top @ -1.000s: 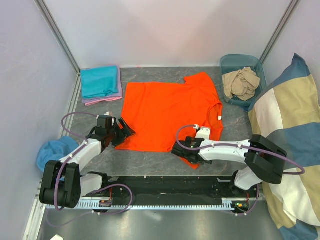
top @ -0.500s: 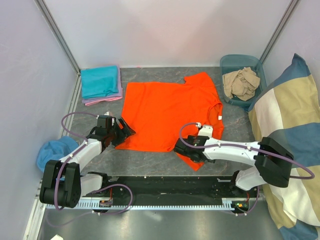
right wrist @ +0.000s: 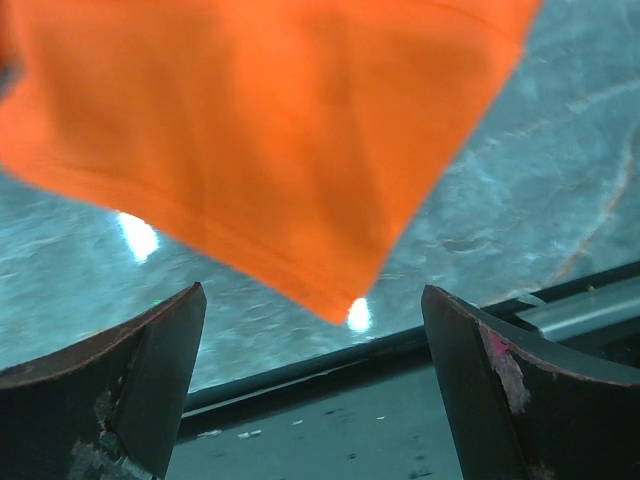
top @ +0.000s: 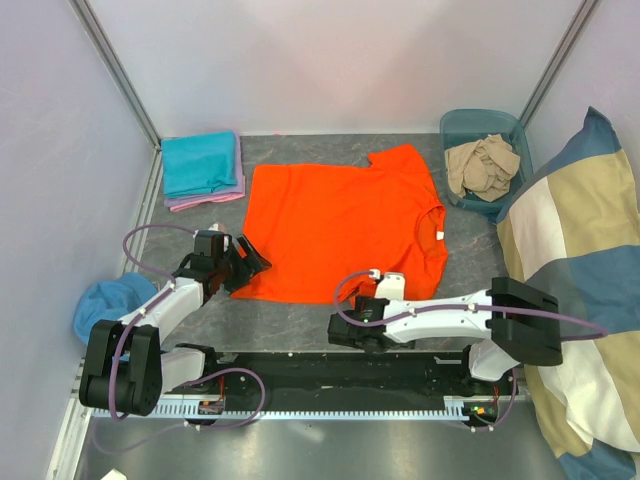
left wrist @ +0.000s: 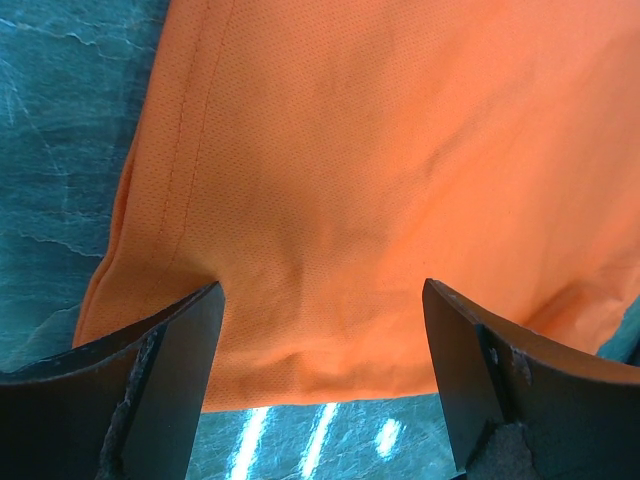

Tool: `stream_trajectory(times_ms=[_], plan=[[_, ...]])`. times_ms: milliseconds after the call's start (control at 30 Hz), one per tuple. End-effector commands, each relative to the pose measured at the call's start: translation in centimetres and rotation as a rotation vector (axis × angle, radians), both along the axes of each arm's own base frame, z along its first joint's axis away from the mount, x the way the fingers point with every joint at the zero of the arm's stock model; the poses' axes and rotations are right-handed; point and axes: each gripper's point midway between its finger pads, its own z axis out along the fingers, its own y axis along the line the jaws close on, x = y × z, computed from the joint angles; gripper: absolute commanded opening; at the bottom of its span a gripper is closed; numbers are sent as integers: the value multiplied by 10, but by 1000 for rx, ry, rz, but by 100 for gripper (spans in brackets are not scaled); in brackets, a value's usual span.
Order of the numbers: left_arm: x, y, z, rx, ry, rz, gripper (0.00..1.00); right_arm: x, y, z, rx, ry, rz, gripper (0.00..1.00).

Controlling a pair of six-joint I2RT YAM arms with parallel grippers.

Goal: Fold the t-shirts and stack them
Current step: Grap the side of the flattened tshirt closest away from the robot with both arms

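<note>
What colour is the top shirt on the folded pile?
The top shirt is teal, clearest in the top external view.

Top view high, rear, facing down; both wrist views close above same orange t-shirt [top: 340, 225].

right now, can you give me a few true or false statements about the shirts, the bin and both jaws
The orange t-shirt lies spread out on the table. True.
The left jaws are shut on its hem. False: they stand open at the hem.
A teal shirt lies folded on a pink-lilac one. True.
The bin is empty. False: beige cloth lies in it.
The right jaws grip the orange shirt. False: they stand open, holding nothing.
</note>
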Motion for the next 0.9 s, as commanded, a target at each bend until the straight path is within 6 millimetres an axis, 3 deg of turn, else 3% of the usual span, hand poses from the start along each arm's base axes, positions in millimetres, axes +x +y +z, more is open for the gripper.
stream_trajectory(times_ms=[0,67,467,867], plan=[[0,-4,3,-21,-13,-14,88,-8,-20,4,88,-24,-122,98],[0,-5,3,-26,-12,-17,88,-10,-28,2,99,-29,-143,98],[-2,-5,1,-24,-7,-24,87,-21,-33,-19,98,-11,-163,98],[0,-6,0,-24,1,-24,87,-15,-41,4,171,-67,-198,97]])
